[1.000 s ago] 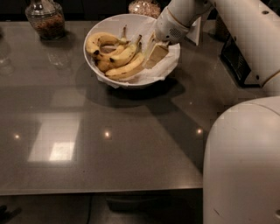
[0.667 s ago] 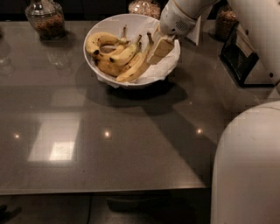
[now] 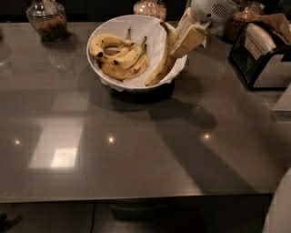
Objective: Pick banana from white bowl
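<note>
Since the earlier shot the gripper (image 3: 181, 40) has come up out of the white bowl (image 3: 136, 20) and now sits over its right rim. The banana (image 3: 159, 68) came up with it: it was lying low in the bowl before, and now it stands steeply, almost upright. The big white robot body that filled the right side has mostly dropped out of view, with just a sliver (image 3: 279, 211) left in the bottom right corner.

Right now the gripper looks clenched on the banana's upper half. Its pale fingers (image 3: 193, 38) press against the fruit from the right. The brownish stem pokes up above the rim, and the bottom tip is still down inside the bowl, against the crumpled paper lining (image 3: 157, 41). So it's partly lifted but not clear of the bowl.

Counting stuff:
- one slim banana in the gripper
- a pile of shorter, spotty bananas (image 3: 119, 57) on the left side of the bowl. I make out three, maybe four, since they overlap too much to be sure
- one bowl, sitting toward the back of the dark glossy counter (image 3: 136, 150)
- three glass jars along the back edge: one far left (image 3: 45, 20), one right behind the bowl (image 3: 149, 7), one to the right (image 3: 241, 20) behind the gripper
- one boxy metal appliance (image 3: 266, 57) at the right edge, well apart from the bowl
</note>
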`<state>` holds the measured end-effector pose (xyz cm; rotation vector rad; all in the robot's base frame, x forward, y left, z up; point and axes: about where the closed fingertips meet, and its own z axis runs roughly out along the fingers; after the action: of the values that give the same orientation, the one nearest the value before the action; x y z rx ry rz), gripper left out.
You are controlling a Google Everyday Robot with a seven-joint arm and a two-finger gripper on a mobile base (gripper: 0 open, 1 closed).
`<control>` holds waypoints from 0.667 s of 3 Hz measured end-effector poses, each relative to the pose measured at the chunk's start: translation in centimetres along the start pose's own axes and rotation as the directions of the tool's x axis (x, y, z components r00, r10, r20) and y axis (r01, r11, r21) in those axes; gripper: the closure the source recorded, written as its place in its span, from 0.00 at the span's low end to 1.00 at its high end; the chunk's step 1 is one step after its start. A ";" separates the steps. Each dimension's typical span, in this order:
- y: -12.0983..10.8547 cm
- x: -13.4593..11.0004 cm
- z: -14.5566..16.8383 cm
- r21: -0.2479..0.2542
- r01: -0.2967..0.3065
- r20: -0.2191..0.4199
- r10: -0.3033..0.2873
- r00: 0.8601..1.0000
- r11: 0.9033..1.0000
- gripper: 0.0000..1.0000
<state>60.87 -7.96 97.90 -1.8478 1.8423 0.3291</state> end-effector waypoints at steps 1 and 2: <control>1.3 -1.3 -3.7 0.057 0.006 0.094 -0.011 0.996 0.998 1.00; 2.4 -3.1 -6.4 0.094 0.017 0.191 -0.034 0.981 0.995 1.00</control>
<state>57.20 -8.49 104.45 -1.7126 1.6737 0.3935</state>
